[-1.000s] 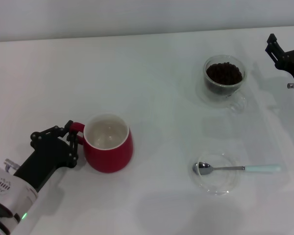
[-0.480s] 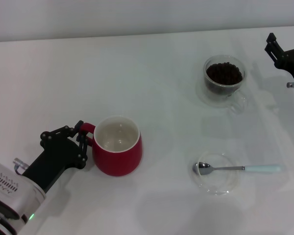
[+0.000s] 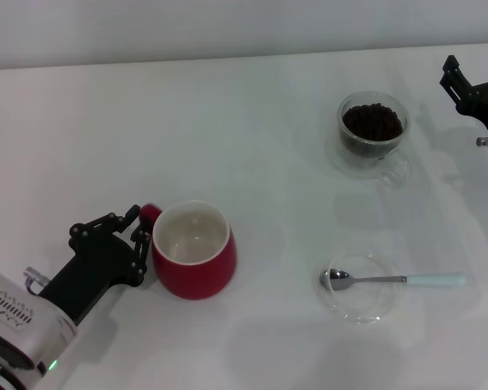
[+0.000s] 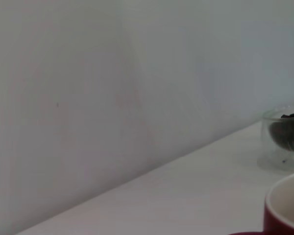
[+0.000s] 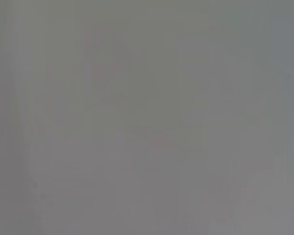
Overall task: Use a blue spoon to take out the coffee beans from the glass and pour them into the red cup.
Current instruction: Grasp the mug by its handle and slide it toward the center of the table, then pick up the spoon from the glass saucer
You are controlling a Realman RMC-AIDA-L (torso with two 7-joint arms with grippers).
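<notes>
The red cup (image 3: 193,260), white inside with nothing in it, stands at the front left; its rim (image 4: 286,205) also shows in the left wrist view. My left gripper (image 3: 140,230) is shut on its small red handle from the left side. The glass (image 3: 372,134) holding coffee beans (image 3: 372,122) stands at the back right, and it shows far off in the left wrist view (image 4: 284,139). The blue spoon (image 3: 390,279) lies flat, its metal bowl resting in a clear saucer and its pale handle pointing right. My right gripper (image 3: 478,71) hangs open at the far right edge, beside the glass.
A flat clear glass saucer (image 3: 366,307) sits at the front right under the spoon's bowl. The white table meets a pale wall at the back. The right wrist view gives only a blank grey field.
My left gripper has slid the red cup to the right and slightly nearer the table's front edge. The glass, spoon and right arm have stayed put.
</notes>
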